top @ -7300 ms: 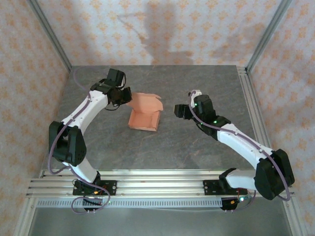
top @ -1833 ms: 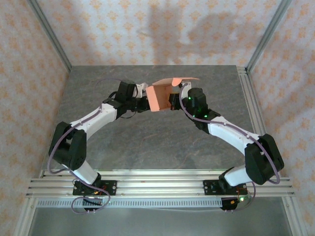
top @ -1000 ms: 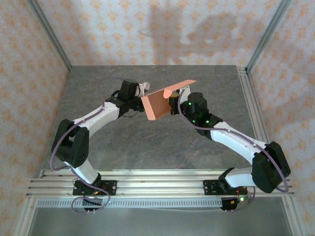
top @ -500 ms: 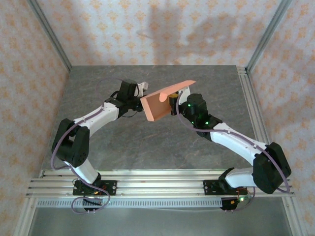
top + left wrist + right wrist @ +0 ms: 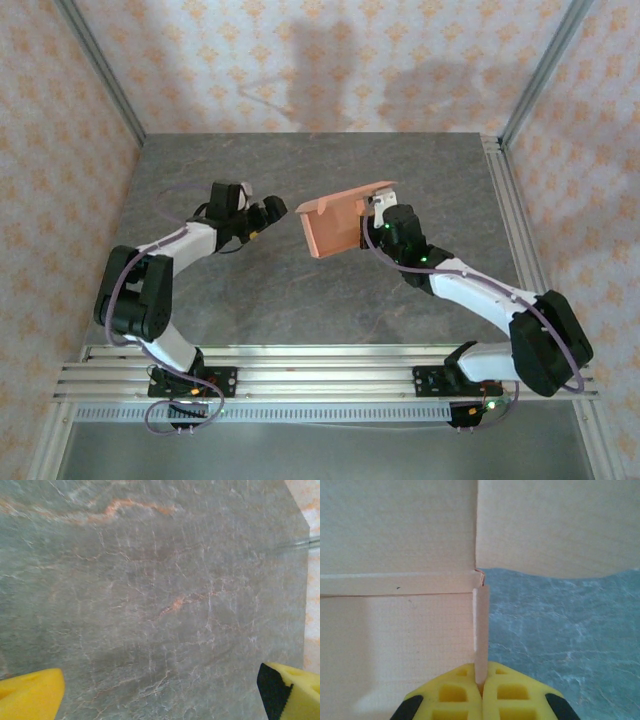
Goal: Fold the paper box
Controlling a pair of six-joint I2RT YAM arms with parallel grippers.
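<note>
The paper box (image 5: 335,225) is a thin orange card box, plain with nothing printed on it. It is held in the air over the middle of the grey stone table (image 5: 300,300), a bit toward the back. It is tipped up, so one flat side faces the top camera, and a flap sticks out along its top edge. The right tool (image 5: 370,210) holds the box by its right side. In the right wrist view, the two yellow pads (image 5: 455,695) are pressed tight together on a thin edge of card (image 5: 481,625) that stands straight up between them. The left tool (image 5: 266,216) is to the left of the box and apart from it, not touching it. Its jaws are spread wide. In the left wrist view, its yellow fingertips (image 5: 30,695) sit far out at the two bottom corners, with bare table between them.
</note>
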